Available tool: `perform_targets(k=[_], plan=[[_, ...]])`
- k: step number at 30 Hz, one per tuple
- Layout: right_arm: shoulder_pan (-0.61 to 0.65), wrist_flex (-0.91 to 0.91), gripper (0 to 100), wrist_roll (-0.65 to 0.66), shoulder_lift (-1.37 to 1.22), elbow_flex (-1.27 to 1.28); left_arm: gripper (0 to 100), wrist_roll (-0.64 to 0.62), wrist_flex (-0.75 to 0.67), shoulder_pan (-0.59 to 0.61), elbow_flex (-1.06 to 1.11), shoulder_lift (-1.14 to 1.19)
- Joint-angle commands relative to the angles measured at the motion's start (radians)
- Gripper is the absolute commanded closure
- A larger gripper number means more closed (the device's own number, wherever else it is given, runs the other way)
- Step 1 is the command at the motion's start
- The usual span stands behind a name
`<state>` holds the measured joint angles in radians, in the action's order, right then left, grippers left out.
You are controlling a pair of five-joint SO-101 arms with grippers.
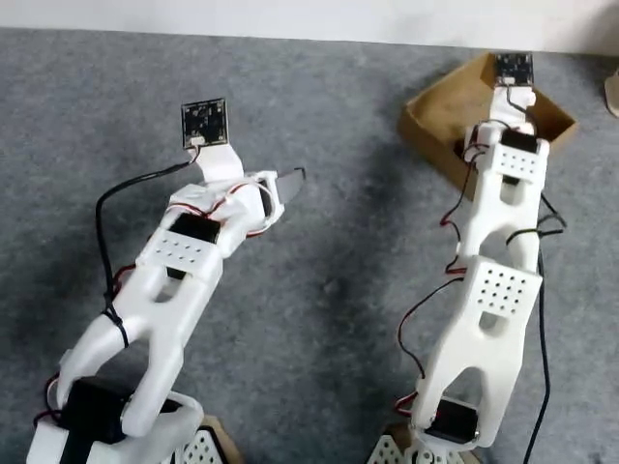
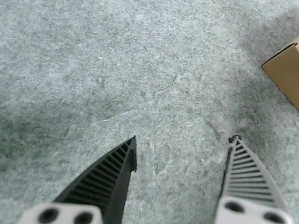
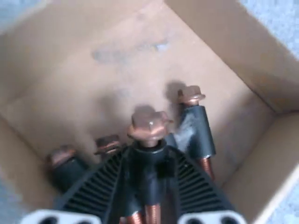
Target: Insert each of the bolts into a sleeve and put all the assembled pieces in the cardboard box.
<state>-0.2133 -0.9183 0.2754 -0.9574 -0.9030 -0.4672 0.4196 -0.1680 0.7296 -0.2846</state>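
My right gripper (image 3: pixel 148 161) hangs inside the cardboard box (image 3: pixel 74 65), shut on an assembled piece (image 3: pixel 148 135): a copper bolt with a hex head in a black sleeve. Three more assembled pieces lie on the box floor, one upright-leaning (image 3: pixel 195 123) beside the held one, two others (image 3: pixel 108 144) (image 3: pixel 63 161) near the box wall. In the high view the right arm (image 1: pixel 503 184) reaches over the box (image 1: pixel 447 104). My left gripper (image 2: pixel 182 140) is open above bare grey felt, with nothing between its fingers; it sits mid-table (image 1: pixel 290 184).
Grey felt covers the table (image 1: pixel 338 290). A corner of the cardboard box (image 2: pixel 285 72) shows in the left wrist view. Wide free room lies between the two arms.
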Motion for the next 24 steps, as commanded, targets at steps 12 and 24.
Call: perform_targets(k=[12, 24], plan=[[0.076, -0.42, 99.3, -0.071, 0.031, -0.415, 71, 0.008, -0.02, 0.007, -0.047, -0.004], [0.17, -0.846, 99.4, -0.206, 0.027, -0.809, 96, 0.133, -0.023, 0.002, -0.051, -0.004]])
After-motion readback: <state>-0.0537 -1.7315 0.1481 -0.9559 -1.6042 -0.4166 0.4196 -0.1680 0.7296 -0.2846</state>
